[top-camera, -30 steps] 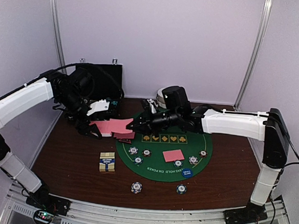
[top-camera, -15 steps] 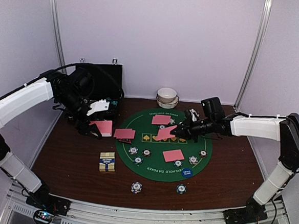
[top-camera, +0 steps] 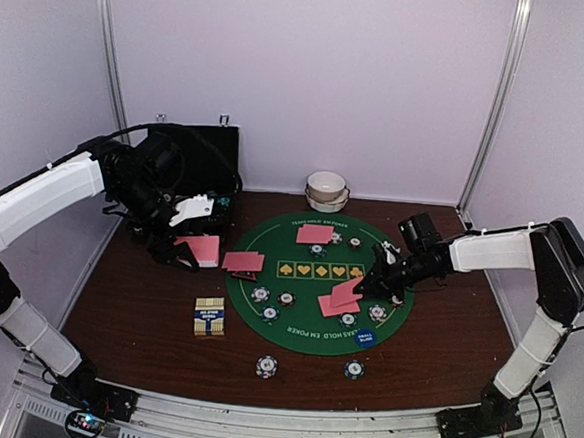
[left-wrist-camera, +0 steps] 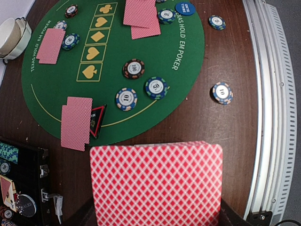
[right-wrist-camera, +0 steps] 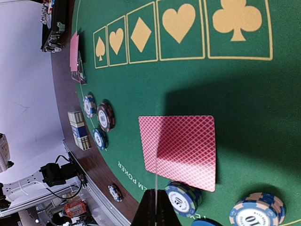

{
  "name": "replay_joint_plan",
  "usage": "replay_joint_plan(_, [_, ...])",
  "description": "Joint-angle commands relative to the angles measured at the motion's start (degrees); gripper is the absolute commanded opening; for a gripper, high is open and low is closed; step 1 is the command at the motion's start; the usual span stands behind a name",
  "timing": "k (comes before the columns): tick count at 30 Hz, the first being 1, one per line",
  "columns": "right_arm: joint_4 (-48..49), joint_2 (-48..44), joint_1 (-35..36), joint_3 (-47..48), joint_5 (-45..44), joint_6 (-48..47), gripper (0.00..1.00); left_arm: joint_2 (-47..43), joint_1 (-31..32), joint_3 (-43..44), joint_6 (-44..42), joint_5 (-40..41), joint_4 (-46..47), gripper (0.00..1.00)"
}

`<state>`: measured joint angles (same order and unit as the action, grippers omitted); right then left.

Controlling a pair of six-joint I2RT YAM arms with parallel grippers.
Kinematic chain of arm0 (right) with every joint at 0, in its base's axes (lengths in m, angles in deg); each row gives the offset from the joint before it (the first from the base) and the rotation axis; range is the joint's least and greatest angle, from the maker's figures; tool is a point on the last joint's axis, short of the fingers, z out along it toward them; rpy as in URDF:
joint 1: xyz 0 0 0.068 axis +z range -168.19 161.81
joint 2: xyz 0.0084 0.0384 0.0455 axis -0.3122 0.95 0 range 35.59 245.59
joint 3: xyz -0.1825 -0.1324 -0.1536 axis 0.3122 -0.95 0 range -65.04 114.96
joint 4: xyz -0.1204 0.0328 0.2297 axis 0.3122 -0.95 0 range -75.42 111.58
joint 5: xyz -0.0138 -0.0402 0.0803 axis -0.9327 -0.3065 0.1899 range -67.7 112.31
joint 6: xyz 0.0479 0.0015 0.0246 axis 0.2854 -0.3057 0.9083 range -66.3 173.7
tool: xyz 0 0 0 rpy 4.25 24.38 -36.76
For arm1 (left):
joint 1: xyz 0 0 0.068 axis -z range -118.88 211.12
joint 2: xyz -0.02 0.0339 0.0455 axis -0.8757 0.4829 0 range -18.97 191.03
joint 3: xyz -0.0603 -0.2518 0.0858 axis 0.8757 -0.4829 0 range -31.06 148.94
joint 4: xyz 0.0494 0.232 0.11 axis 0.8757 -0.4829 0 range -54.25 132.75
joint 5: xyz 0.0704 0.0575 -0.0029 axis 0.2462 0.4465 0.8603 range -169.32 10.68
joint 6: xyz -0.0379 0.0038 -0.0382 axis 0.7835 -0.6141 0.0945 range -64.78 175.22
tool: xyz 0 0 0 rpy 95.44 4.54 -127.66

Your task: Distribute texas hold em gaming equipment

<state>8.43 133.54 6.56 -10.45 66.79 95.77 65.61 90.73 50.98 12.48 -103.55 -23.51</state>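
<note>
Top external view; every place is given against the green mat [top-camera: 312, 289].

- Left gripper [top-camera: 182, 249]: raised just off the mat's left edge. Jaws are pressed onto the deck [left-wrist-camera: 155, 183] of pink-backed cards, which is held flat with backs up.
- Right gripper [right-wrist-camera: 155, 209]: over the mat's right half. Jaws pinch a single card [top-camera: 347, 291], which is tilted in this view and edge-on in the right wrist view.
- Laid card [right-wrist-camera: 178, 150]: face down on the mat's right half, under the held card.
- Striped chips [right-wrist-camera: 181, 197]: on the mat, touching or just overlapping the laid card's near edge.
- Dealt cards [top-camera: 243, 262]: across the mat's left edge, with the red triangular marker [left-wrist-camera: 96, 120] just beside them. More cards [top-camera: 315, 234] lie at the far edge.
- Blue button [top-camera: 365, 337]: at the mat's near-right rim.

Step in hand, as judged: the second card for the right seat.

Handling advice:
- Lower the card until its free edge rests on the laid card, slightly offset, and spread the jaws only then.
- A thin card may cling to a pad, so lift straight up.
- Stay clear of the chips.
- Keep the deck level.
</note>
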Motion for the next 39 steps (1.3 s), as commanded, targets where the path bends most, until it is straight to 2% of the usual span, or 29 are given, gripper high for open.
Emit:
replay_joint_plan(1, [0.96,2.19,-0.41,1.08,-1.6,-2.35,0.0,-0.85,-0.43,1.06,-0.07,-1.04,0.1,0.34])
replay_joint_plan(7, [-2.21,2.99,-0.75,2.28,-3.41,-4.88,0.0,-0.95,-0.43,1.02,-0.2,-1.12,-0.08,0.34])
replay_joint_plan(15, [-8.49,1.1,-1.11,1.58,-6.51,-8.69,0.09,-1.12,-0.43,0.91,-0.15,-1.56,-0.17,0.34])
replay_joint_plan(17, [-9.75,0.32,-1.18,1.56,-7.21,-9.28,0.14,-1.13,-0.43,0.93,-0.15,-1.52,-0.18,0.34])
replay_joint_plan(25, [-19.86,-5.43,-1.11,7.23,-12.54,-13.1,0.46,-1.0,-0.43,1.09,-0.15,-1.74,-0.41,0.34])
replay_joint_plan(31, [-21.53,-4.68,0.29,13.22,-15.49,-14.72,0.49,-0.84,-0.43,1.25,-0.15,-1.89,-0.44,0.34])
replay_joint_plan(39, [-21.86,7.41,6.13,24.87,-17.85,-18.02,0.48,-0.51,-0.43,1.5,-0.18,-1.89,-0.38,0.33])
